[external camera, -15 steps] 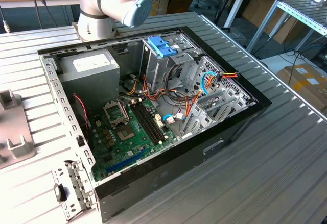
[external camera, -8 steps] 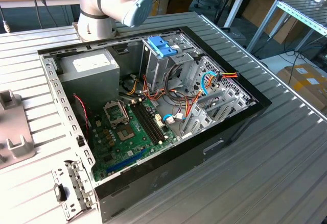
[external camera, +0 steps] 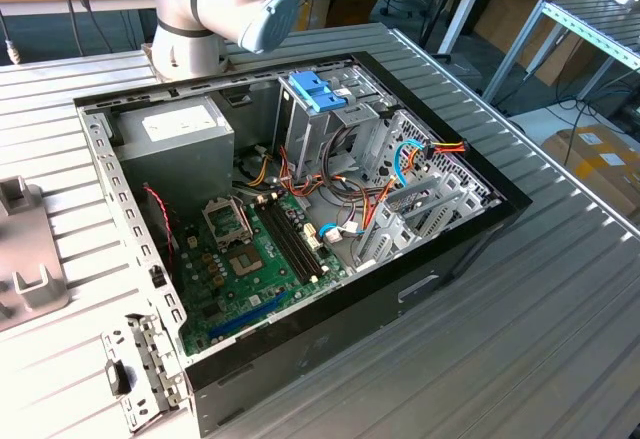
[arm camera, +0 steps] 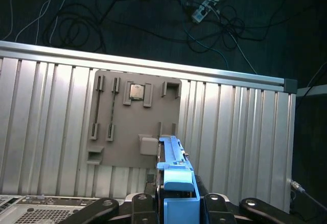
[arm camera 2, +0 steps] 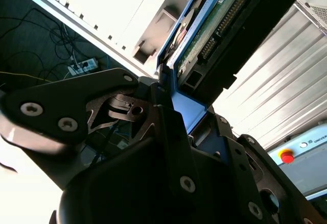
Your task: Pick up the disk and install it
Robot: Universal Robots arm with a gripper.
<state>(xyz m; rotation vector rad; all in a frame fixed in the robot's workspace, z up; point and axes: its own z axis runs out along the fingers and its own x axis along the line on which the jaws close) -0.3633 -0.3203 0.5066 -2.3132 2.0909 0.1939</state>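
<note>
Disk (arm camera: 171,152) held edge-on in the gripper (arm camera: 176,193), over the tray (arm camera: 117,127)

Jaws closed onto the disk's blue rail in both wrist views; second wrist view shows the disk (arm camera 2: 219,20) with its green circuit side and connectors, clamped by the gripper (arm camera 2: 171,99); the grey tray lies on the slatted table (arm camera: 51,132) with a chip (arm camera: 135,91) in one recess; in the exterior view the arm (external camera: 220,4) stands behind the open case (external camera: 330,329); a blue piece (external camera: 318,89) sits on the drive cage.

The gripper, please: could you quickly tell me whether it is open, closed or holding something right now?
Gripper: closed on the disk, clamped by its light-blue bracket.
</note>
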